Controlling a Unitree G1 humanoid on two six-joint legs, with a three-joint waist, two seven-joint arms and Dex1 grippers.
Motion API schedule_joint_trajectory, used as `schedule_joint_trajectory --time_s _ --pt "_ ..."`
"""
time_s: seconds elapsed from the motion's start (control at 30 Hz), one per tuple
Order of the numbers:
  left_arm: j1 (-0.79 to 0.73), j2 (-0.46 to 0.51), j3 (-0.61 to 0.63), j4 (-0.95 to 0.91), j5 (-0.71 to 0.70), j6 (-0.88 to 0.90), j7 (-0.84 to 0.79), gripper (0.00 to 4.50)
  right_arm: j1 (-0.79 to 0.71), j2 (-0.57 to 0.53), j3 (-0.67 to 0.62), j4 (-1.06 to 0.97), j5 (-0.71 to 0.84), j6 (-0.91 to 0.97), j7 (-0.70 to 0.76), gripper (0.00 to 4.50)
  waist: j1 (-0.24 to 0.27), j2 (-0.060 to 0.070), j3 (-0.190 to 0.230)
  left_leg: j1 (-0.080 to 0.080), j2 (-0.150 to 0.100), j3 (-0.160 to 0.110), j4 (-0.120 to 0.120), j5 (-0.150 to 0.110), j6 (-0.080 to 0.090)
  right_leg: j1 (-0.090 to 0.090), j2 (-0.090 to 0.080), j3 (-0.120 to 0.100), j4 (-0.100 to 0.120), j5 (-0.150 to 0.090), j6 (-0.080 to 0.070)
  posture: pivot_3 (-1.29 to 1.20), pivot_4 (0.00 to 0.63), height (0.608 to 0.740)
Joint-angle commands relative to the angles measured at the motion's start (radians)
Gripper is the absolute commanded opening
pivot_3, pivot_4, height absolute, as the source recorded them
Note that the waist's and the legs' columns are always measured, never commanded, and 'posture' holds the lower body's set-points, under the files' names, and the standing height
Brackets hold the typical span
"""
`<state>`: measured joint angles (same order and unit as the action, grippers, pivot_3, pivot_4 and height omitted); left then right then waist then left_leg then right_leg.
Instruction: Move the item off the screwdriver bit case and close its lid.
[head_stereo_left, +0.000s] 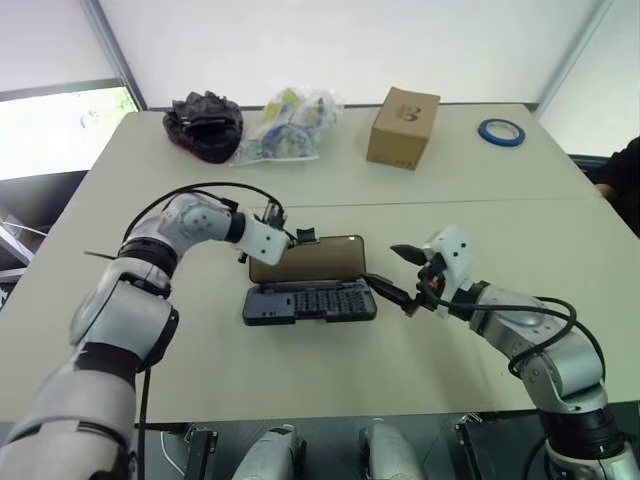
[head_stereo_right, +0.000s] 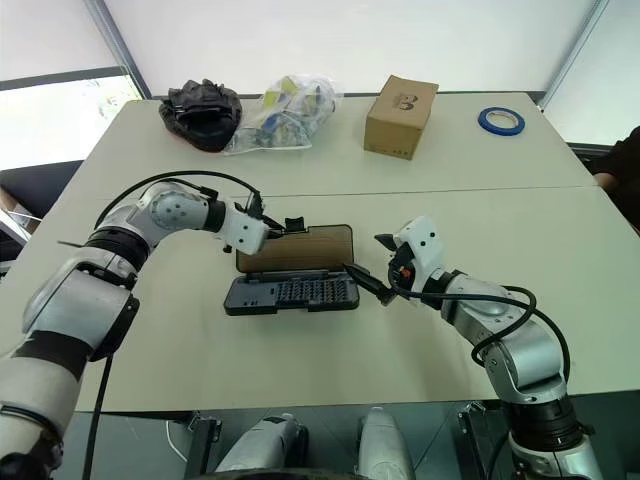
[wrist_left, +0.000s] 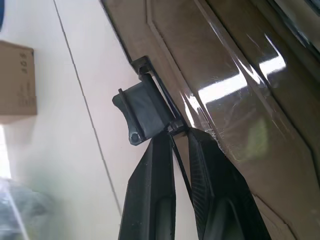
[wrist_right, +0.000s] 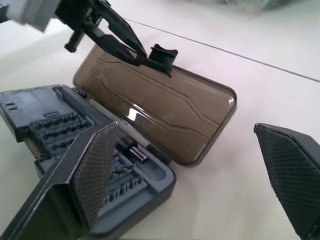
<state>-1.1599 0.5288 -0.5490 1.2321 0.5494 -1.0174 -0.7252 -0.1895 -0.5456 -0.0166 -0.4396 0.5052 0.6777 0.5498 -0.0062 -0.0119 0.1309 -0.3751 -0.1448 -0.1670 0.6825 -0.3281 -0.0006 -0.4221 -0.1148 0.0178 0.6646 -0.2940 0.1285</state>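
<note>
The left gripper (head_stereo_right: 274, 232) is clenched on the far edge of the lid (head_stereo_right: 300, 247), its fingertips (wrist_left: 172, 137) pinching the rim beside the small black latch tab (head_stereo_right: 296, 224). The lid stands partly raised behind the screwdriver bit case (head_stereo_right: 292, 293), at the middle of the frame. The right gripper (head_stereo_right: 380, 264), jaws spread wide and empty, hovers at the case's right end.

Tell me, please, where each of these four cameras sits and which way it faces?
Left and right eye views: on the head, looking forward and down at the table; both arms show.
Left wrist view: along the left gripper, shut on the lid edge beside its latch tab.
Right wrist view: along the open right gripper, toward the screwdriver bit case.
All four share the lid.
</note>
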Motion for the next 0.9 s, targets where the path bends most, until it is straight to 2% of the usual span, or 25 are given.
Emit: schedule_joint_trajectory --time_s 0.03,0.17,0.27,0.4,0.43,0.47,0.57,0.67,0.7,0.83,0.9 --pt "0.018 -0.002 -0.169 0.044 0.236 0.005 0.184 0.01 -0.005 0.005 -0.025 -0.048 0.012 -0.004 -0.007 4.50 0.004 -0.001 -0.001 0.001 0.000 0.000 0.001 0.000 0.000 0.001 0.000 0.000 0.000 0.000 0.000 0.00 0.150 0.740" --pt "-0.013 -0.020 -0.162 0.069 0.236 -0.005 0.282 0.01 -0.009 0.004 -0.028 -0.047 0.013 0.000 -0.011 4.50 -0.001 -0.001 -0.001 0.000 0.000 0.001 0.000 0.000 0.000 -0.001 0.001 0.001 0.001 0.000 0.001 0.00 0.150 0.740" --pt "-0.022 -0.030 -0.116 0.082 0.180 -0.025 0.253 0.01 -0.008 0.005 -0.028 -0.033 0.008 -0.007 -0.010 4.50 -0.001 -0.001 -0.001 -0.001 0.000 0.001 0.000 0.000 0.000 -0.002 0.000 0.001 0.001 0.000 0.001 0.00 0.150 0.740" --pt "-0.004 -0.038 -0.057 0.097 0.105 -0.026 0.136 0.01 -0.021 0.019 -0.011 -0.012 -0.004 -0.017 -0.013 4.50 -0.004 -0.001 -0.001 -0.001 -0.001 0.001 0.000 0.000 0.000 -0.002 0.000 0.001 0.001 0.000 0.001 0.00 0.150 0.740" --pt "0.000 -0.038 -0.046 0.097 0.091 -0.024 0.118 0.88 -0.023 0.021 -0.010 -0.009 -0.005 -0.018 -0.013 4.50 -0.005 -0.001 -0.001 -0.001 0.000 0.001 0.000 0.000 0.000 -0.003 0.000 0.001 0.001 0.000 0.001 0.00 0.150 0.740" --pt "0.003 -0.038 -0.028 0.096 0.072 -0.019 0.101 1.19 -0.026 0.023 -0.009 -0.005 -0.006 -0.019 -0.012 4.50 -0.006 -0.001 -0.001 -0.002 0.000 0.001 0.000 0.000 0.000 -0.003 0.000 0.001 0.001 0.000 0.001 0.00 0.150 0.740" --pt "0.011 -0.042 0.045 0.091 -0.011 0.013 0.041 2.68 -0.033 0.026 -0.010 0.010 -0.011 -0.025 -0.006 4.50 -0.004 -0.001 -0.001 -0.002 0.000 0.001 0.000 0.000 0.000 -0.004 0.000 0.001 0.001 0.000 0.001 0.00 0.150 0.740" --pt "0.020 -0.065 0.193 0.090 -0.187 0.130 -0.108 4.09 -0.043 0.029 -0.005 0.026 -0.015 -0.031 -0.001 4.50 -0.004 -0.001 -0.001 -0.003 0.000 0.000 0.001 0.000 0.000 -0.004 0.000 0.000 0.001 0.000 0.001 0.00 0.150 0.740" --pt "0.023 -0.072 0.237 0.087 -0.239 0.171 -0.169 4.09 -0.045 0.030 -0.004 0.028 -0.016 -0.032 0.000 4.50 -0.005 -0.001 -0.001 -0.003 0.000 0.000 0.001 0.000 0.000 -0.004 0.000 0.000 0.001 0.000 0.001 0.00 0.150 0.740" --pt "-0.016 -0.060 0.470 0.058 -0.500 0.541 -0.462 4.09 -0.045 0.032 -0.007 0.037 -0.015 -0.035 0.006 4.50 -0.015 -0.001 -0.001 -0.013 0.000 0.000 0.004 0.000 0.000 -0.013 0.000 -0.001 0.003 0.000 0.001 0.00 0.150 0.740" --pt "-0.023 -0.036 0.531 0.020 -0.570 0.683 -0.553 4.09 -0.047 0.038 -0.019 0.047 -0.011 -0.040 0.005 4.50 -0.021 -0.001 -0.001 -0.017 0.000 0.000 0.006 0.000 0.000 -0.018 0.000 -0.001 0.007 0.000 0.001 0.00 0.150 0.740"
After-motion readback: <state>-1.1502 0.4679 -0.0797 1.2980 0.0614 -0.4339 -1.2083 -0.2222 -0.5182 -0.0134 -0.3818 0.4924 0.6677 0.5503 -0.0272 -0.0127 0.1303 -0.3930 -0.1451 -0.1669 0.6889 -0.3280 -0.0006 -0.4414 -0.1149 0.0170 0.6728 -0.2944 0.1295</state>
